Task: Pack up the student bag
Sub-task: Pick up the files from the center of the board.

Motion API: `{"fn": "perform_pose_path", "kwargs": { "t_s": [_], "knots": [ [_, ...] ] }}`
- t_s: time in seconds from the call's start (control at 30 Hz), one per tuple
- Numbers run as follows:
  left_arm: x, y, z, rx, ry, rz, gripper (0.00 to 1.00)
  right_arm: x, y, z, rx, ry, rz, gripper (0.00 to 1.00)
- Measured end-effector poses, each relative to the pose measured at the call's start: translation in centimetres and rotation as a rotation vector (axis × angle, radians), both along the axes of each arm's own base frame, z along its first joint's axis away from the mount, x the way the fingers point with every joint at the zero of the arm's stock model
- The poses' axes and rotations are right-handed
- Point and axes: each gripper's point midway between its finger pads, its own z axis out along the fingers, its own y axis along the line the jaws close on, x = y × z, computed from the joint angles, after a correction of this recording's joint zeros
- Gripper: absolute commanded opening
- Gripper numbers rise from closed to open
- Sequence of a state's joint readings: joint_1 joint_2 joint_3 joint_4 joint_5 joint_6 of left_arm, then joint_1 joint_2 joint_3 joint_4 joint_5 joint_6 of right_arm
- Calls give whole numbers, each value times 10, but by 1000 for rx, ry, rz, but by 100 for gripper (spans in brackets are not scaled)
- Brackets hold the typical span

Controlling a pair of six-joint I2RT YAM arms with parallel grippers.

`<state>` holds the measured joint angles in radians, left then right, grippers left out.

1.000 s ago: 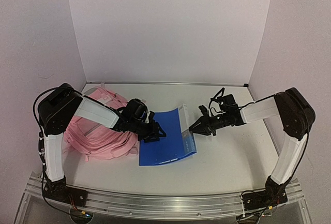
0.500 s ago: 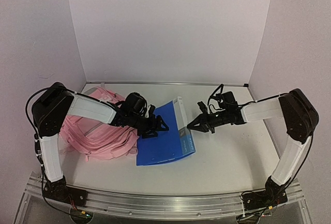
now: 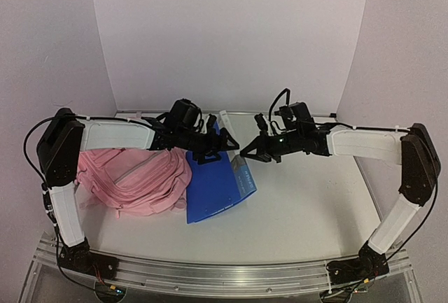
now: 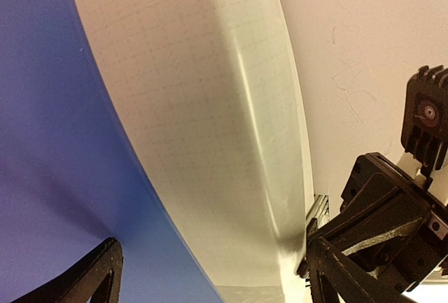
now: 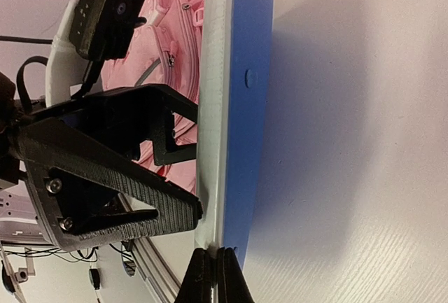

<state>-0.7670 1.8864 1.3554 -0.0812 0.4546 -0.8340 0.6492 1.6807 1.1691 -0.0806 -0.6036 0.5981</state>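
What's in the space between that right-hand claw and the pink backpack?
The blue book, tipped up with the right gripper pinching its edge, and the open left gripper. The top view shows it best, and the right wrist view shows it too.

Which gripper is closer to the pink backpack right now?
Left. The left gripper hangs open at the blue binder, just right of the backpack; the right gripper pinches the binder farther right.

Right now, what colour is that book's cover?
Blue: the book shows best in the top external view.
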Motion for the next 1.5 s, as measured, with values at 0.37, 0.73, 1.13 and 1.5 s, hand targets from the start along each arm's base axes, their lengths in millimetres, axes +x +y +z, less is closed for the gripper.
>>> {"fn": "perform_pose_path", "kwargs": {
  "t_s": [0.37,0.73,1.13,1.5],
  "knots": [
    [9,11,8,113,-18,62,78,-9,17,12,-151,-100,-31,0],
    [9,30,19,197,-50,99,40,-23,47,13,-287,-198,-30,0],
    [5,39,3,224,19,131,23,-32,65,-7,-307,-191,-10,25],
    [11,48,-2,240,23,155,22,-33,70,-42,-312,-121,-29,39]
  ]
}}
